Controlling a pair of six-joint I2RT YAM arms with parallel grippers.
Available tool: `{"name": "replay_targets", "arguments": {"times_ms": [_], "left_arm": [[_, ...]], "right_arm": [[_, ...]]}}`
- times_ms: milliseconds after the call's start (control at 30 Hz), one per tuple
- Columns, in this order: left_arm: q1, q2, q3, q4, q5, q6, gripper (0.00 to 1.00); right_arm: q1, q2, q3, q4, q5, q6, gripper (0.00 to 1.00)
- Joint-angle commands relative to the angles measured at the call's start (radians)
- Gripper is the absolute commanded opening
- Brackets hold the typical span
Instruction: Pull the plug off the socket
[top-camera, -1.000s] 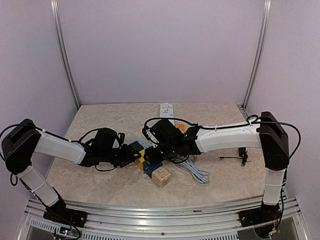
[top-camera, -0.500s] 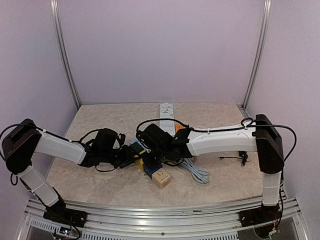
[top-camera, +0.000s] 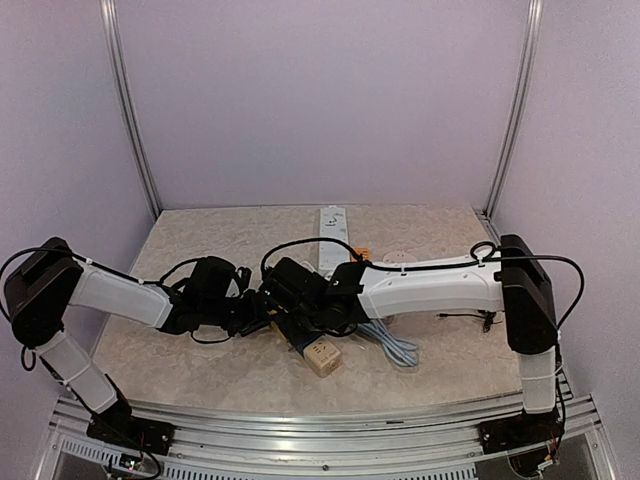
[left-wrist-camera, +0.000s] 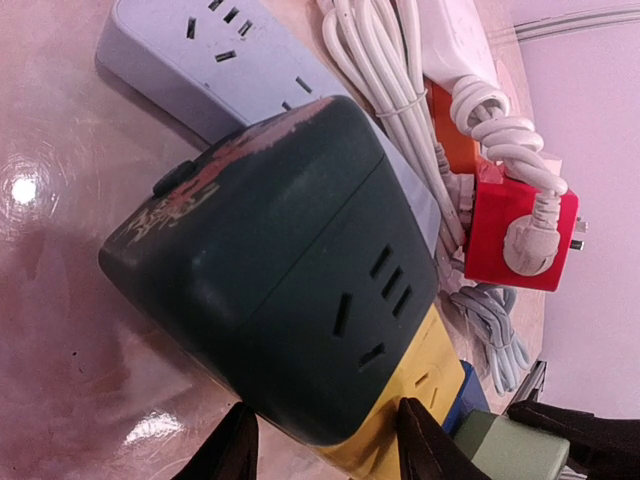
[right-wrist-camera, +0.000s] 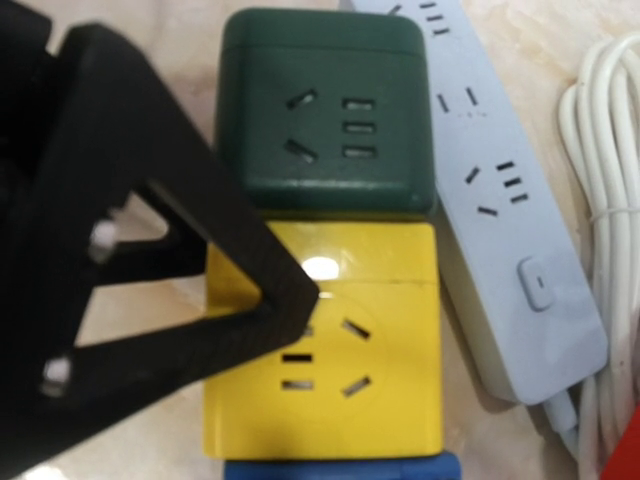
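The plug you want, I judge, is the glossy yellow plastic cube adapter (right-wrist-camera: 320, 360), seated end to end against the dark green plastic cube adapter (right-wrist-camera: 320, 100). They lie near the middle of the marbled beige table (top-camera: 200, 240), between the two arms.

Expect the yellow cube to be light and rigid, with smooth sides that slip under the pads. Its prongs will probably grip stiffly and then let go at once. Take it across two opposite flat sides, close to the seam, and pull straight along the row, because twisting could bend the prongs.

The left gripper (left-wrist-camera: 325, 442) has a fingertip on each side of the green cube's near end and is not yet pinching it. One black finger (right-wrist-camera: 200, 220) of the left gripper hangs over the yellow cube's left side. You cannot tell whether the right gripper is spread or closed.

- **Cubes in the row:** four, running green, yellow, a blue cube adapter (right-wrist-camera: 340, 468), then a beige cube adapter (top-camera: 322, 357).
- **Other cubes:** one red cube adapter (left-wrist-camera: 510, 215) lying apart, with a white plug in it.
- **Strips:** two, a pale blue power strip (right-wrist-camera: 500, 200) touching the green cube, and a white power strip (top-camera: 333, 222) well behind.
- **Cable bundles:** two, a white cable bundle (left-wrist-camera: 370, 80) and a grey cable coil (top-camera: 392, 345).
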Motion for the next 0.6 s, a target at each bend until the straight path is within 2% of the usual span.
{"name": "replay_targets", "arguments": {"times_ms": [0, 567], "left_arm": [[-0.013, 0.049, -0.006, -0.108, -0.011, 0.022, 0.45], [-0.015, 0.038, -0.001, -0.124, -0.023, 0.029, 0.46]], "right_arm": [[0.012, 0.002, 0.023, 0.022, -0.003, -0.025, 0.00], [-0.128, -0.147, -0.243, 0.324, -0.384, 0.109, 0.00]]}}
